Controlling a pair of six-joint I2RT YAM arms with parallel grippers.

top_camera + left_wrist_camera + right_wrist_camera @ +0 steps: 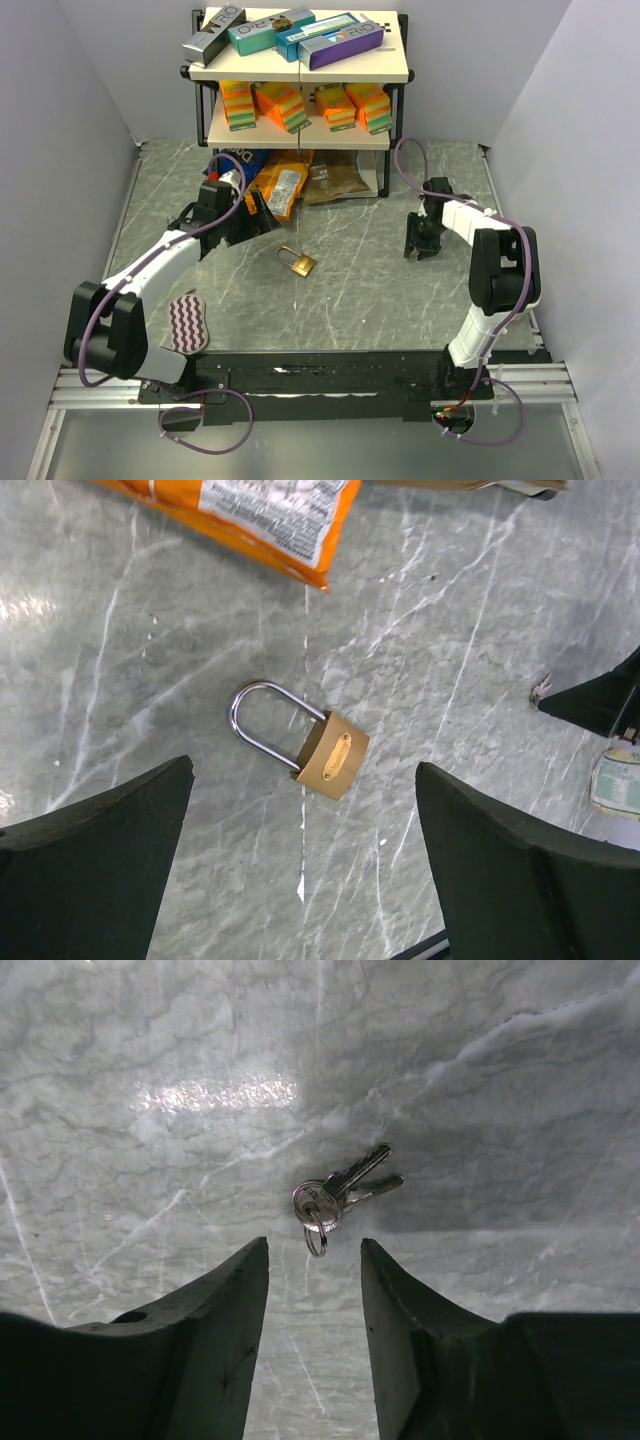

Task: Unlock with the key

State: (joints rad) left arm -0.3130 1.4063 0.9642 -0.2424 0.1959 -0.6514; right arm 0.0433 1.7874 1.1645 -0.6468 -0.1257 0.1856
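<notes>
Padlock (297, 262) is lying flat on the grey marbled table (380, 300), roughly in the middle between the two arms. It has a brass body and a silver shackle, and the shackle looks seated in the body. In the left wrist view the padlock (320, 750) is sitting on the table below the gap between the two fingers, touching neither one.

Left gripper (262, 215) is hovering near the padlock, on its far-left side. Jaws are standing spread wide, pinching nothing. A corner of the orange snack bag (260, 520) is lying just beyond the padlock.

Right gripper (420, 250) is pointing down at the table on the right side, well apart from the padlock. Jaws are spread partway with a clear gap, and nothing is pinched. The keys (335, 1195) are two on one ring, lying flat on the table just past the fingertips, blades fanning toward the upper right of the right wrist view. The ring is sitting close to the gap between the tips but not touching the fingers (230, 1310). In the top view the keys are too small to make out.

At the back, a shelf rack (300, 72) is holding boxes on top and sponge stacks on the lower shelf, with more snack bags underneath. A striped pad (187, 323) is lying by the left arm's base.
</notes>
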